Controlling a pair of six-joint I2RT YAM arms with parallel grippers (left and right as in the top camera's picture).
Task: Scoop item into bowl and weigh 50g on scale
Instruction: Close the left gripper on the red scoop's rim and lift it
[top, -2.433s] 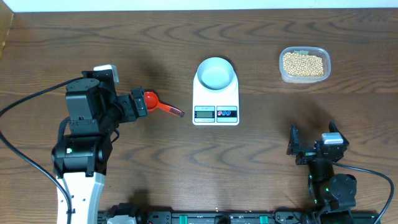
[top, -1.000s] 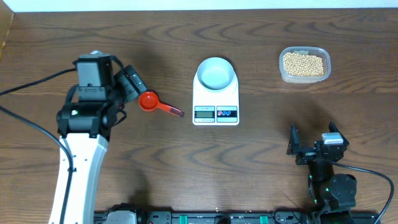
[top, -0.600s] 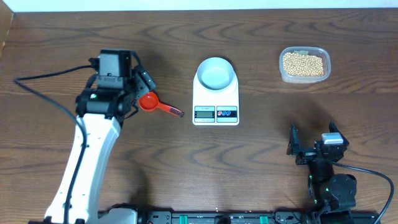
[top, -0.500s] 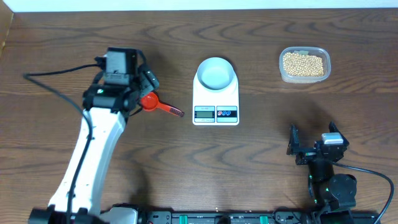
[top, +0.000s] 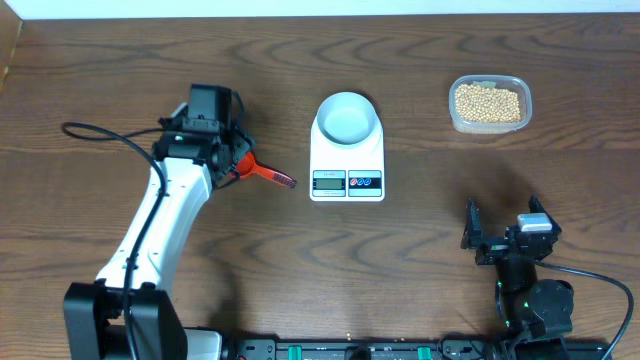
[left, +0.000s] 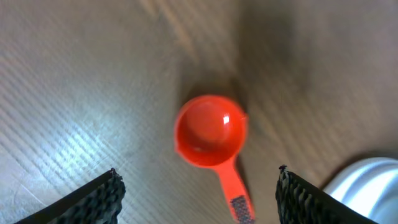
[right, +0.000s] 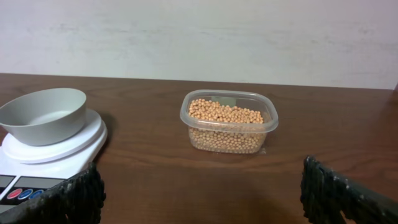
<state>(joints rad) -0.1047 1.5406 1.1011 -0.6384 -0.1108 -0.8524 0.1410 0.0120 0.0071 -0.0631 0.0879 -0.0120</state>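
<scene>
The pale bowl sits empty on the white scale at table centre; both show in the right wrist view, bowl on scale. The tan beans fill a clear tub at the back right and show in the right wrist view. A red scoop lies flat left of the scale, also in the left wrist view. My left gripper is open above the scoop, its handle between the fingers. My right gripper is open and empty, parked at the front right.
The clear plastic tub stands near the table's back edge. The left arm's cable trails across the left of the table. A rail with fittings runs along the front edge.
My left arm has moved down, bringing its open gripper lower over the red scoop. The scoop, scale, bowl and right arm have not moved.
</scene>
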